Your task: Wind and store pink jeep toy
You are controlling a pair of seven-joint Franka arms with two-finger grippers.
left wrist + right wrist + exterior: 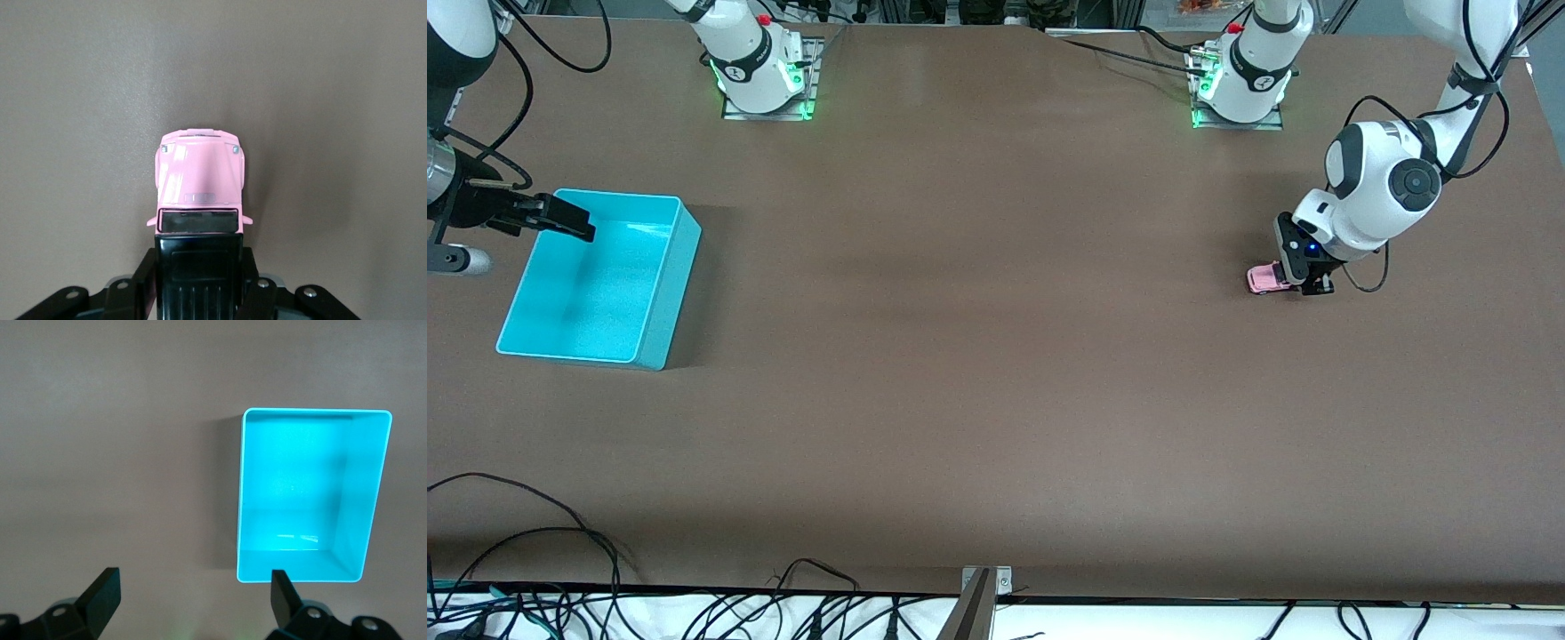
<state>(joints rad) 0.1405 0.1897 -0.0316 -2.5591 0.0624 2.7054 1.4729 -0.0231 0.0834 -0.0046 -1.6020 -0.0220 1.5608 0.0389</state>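
The pink jeep toy [1263,278], a tiny pink car with a black roof, sits on the brown table at the left arm's end. My left gripper [1303,283] is down at table level, shut on the jeep's rear. In the left wrist view the fingers [141,283] press both sides of the black roof, and the pink hood [200,177] sticks out ahead. My right gripper [560,220] is open and empty over the rim of the turquoise bin [671,284]; its fingers [101,593] stand wide apart, with the empty bin [360,520] below.
The turquoise bin stands at the right arm's end of the table. Cables [560,569] lie along the table's edge nearest the front camera. The two arm bases [760,76] stand at the farthest edge.
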